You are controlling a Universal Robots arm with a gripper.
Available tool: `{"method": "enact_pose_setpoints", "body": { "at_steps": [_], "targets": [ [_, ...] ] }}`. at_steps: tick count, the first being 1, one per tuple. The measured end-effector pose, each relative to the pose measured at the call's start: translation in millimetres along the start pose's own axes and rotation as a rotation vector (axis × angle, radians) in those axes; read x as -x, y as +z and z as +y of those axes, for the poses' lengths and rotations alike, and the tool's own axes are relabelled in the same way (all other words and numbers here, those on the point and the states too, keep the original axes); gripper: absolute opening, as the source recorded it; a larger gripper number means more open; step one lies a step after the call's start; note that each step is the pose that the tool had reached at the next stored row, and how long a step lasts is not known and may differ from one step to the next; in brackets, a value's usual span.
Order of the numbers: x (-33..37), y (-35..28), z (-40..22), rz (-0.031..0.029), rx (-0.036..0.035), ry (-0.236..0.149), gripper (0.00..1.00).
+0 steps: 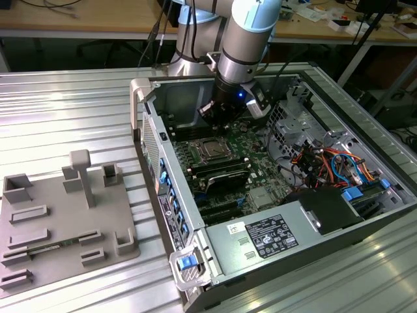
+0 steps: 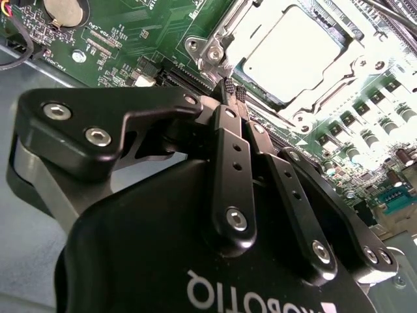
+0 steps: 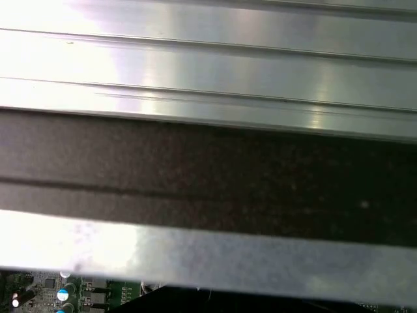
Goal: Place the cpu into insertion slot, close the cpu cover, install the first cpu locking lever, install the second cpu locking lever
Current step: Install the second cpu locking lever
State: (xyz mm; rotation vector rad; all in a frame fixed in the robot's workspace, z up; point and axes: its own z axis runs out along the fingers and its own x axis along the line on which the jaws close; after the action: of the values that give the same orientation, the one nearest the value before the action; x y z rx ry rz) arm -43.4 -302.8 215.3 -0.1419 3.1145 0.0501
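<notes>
Fingertips (image 2: 232, 89) of the gripper (image 2: 233, 88) are pressed together just beside the cpu cover (image 2: 296, 59), at its corner. The cpu (image 2: 293, 55) lies flat in the insertion slot (image 1: 213, 149), framed by the cover, inside the walled computer case (image 1: 171, 215).

Shiny metal cpu cover (image 2: 257, 55)

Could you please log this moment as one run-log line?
black gripper: shut, empty, beside socket | dull silver-grey square cpu: seated | shiny metal cpu cover: down over it

A ribbed metal table (image 1: 58, 104) is seen carrying an open computer case (image 1: 296, 244) and, beside it, a grey fixture tray (image 1: 62, 218).
</notes>
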Motion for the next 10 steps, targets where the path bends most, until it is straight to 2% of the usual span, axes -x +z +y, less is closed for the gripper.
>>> {"method": "enact_pose_setpoints", "body": {
  "at_steps": [10],
  "targets": [
    [-0.1,0.0,-1.5,0.0000,-0.0002,0.000,0.11]
  ]
}}
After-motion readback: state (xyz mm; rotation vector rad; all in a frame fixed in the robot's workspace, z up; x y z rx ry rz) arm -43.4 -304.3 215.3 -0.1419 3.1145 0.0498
